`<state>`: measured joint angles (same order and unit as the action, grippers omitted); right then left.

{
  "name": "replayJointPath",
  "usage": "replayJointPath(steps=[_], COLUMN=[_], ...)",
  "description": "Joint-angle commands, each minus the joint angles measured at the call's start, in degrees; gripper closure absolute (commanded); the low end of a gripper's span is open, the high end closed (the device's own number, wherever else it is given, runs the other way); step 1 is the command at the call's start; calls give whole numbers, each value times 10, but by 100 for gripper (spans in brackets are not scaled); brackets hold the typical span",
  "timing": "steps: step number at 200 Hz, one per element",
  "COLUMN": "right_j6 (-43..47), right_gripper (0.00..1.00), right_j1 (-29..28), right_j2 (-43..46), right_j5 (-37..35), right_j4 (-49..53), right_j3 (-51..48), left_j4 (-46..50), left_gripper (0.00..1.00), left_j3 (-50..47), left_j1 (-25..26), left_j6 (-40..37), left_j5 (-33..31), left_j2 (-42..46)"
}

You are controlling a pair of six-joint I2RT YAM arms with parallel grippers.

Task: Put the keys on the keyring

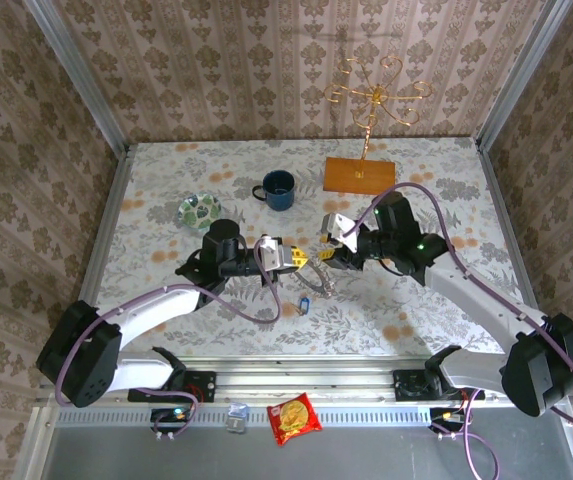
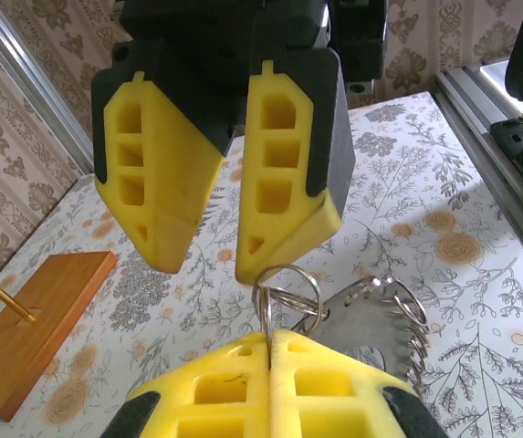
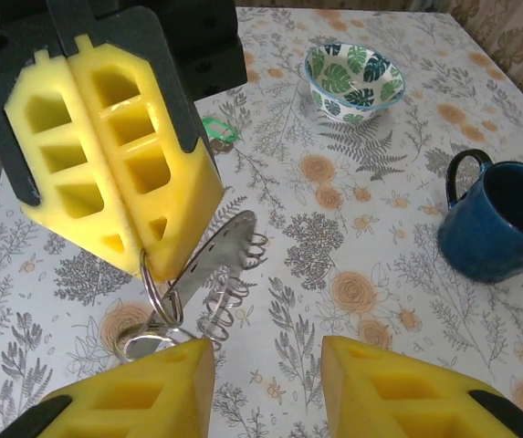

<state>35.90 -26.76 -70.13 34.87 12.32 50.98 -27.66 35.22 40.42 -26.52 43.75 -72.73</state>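
Blue key lies loose on the table, nearest. Just beyond it, the left gripper is clamped on a small split ring linked to the keyring. The right gripper faces it, jaws apart and empty. Green key lies farther left. Judged: threading not begun; the right gripper must first take the keyring.

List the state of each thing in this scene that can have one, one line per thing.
left gripper: shut on the keyring.
right gripper: open, holding nothing.
keyring: gripped, no key on it.
blue key: lying loose, off the keyring.
blue mug: upright, empty.
dish: upright, empty.
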Motion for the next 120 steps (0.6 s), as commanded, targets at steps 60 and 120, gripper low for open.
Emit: replayJointPath(steps=[60, 120], right_j6=[65, 7], right_gripper=[68, 73], right_j1=[-31, -65], right_j2=[-20, 16], right_j5=[15, -48], right_j4=[92, -3], right_j3=[18, -32], left_j4=[-43, -53], left_gripper=[100, 100], left_j3=[-6, -8], left_j1=[6, 8], left_j6=[4, 10], left_j5=[-6, -2], left_j2=[4, 1])
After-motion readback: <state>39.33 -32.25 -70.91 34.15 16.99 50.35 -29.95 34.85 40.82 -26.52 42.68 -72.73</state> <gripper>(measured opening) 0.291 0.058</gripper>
